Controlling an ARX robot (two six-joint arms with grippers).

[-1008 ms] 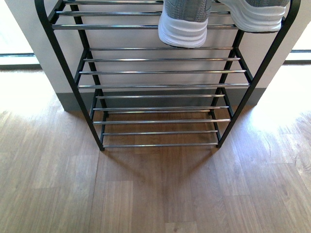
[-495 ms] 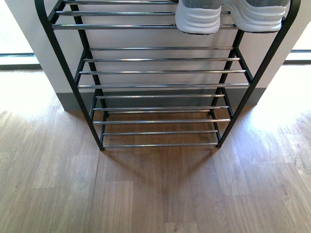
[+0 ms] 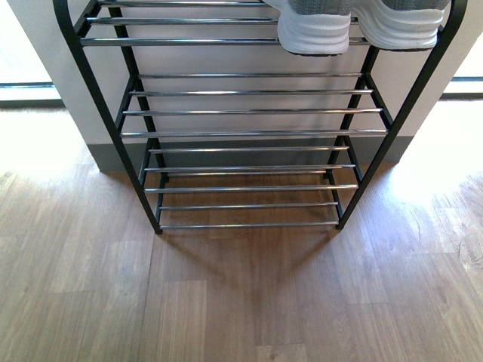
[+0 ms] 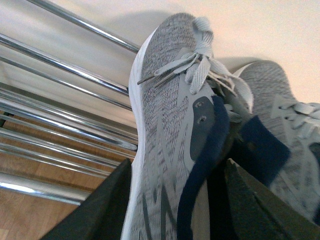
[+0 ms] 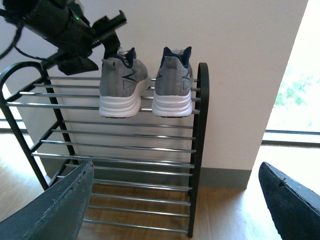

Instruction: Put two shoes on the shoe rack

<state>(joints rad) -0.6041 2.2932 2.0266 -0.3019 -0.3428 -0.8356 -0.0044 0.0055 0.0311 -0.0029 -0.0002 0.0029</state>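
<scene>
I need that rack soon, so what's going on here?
The robot's left claw is at one grey sneaker on the top tier of the shoe rack. Its fingers straddle the shoe's side, but they are opening, not gripping. The second sneaker sits beside it, both heels facing outward. The right claw hangs open and empty, back from the rack.

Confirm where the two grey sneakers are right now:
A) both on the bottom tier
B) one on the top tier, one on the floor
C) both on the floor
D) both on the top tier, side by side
D: the right wrist view shows one grey sneaker and the other sneaker standing side by side, heels outward, on the top bars of the shoe rack, close to its right post.
</scene>
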